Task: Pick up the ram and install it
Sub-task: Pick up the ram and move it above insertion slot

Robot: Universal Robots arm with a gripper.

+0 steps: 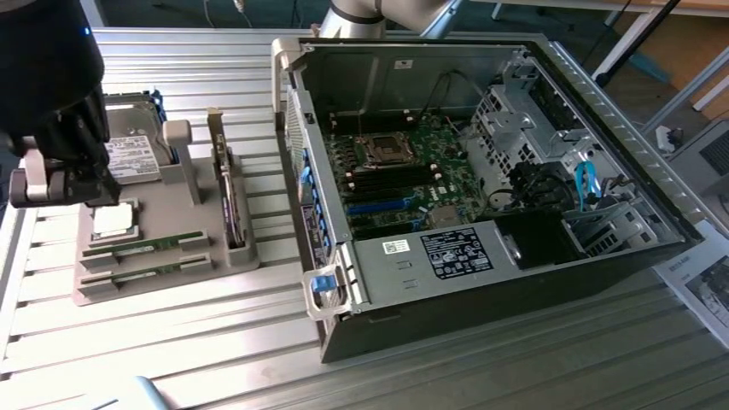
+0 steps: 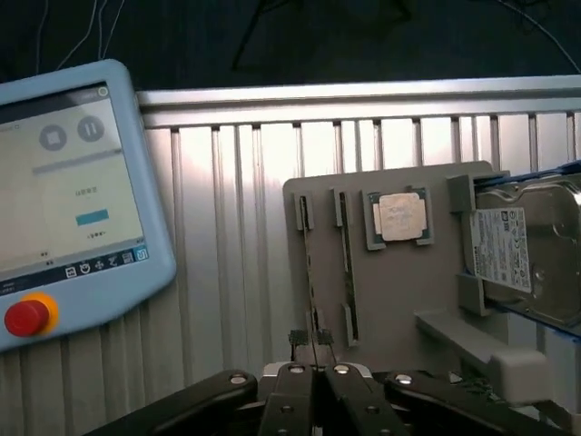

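Note:
Two green ram sticks [image 1: 146, 248] [image 1: 142, 273] stand side by side in slots at the front of a grey holder tray [image 1: 183, 213]. In the wrist view they appear edge-on as thin strips [image 2: 311, 272] [image 2: 346, 263]. My gripper [image 1: 80, 192] hangs above the tray's edge at the exterior view's left, near the square silver processor [image 1: 114, 222]. Its black fingers [image 2: 290, 400] are pressed together with nothing between them, in line with the end of one ram stick. The gripper [image 2: 313, 377] touches neither stick.
The tray also holds a hard drive [image 1: 137, 154] and an upright dark expansion card [image 1: 234, 205]. An open computer case [image 1: 456, 171] lies at the exterior view's right, its motherboard [image 1: 399, 179] exposed. A teach pendant [image 2: 73, 200] lies on the ribbed metal table beside the tray.

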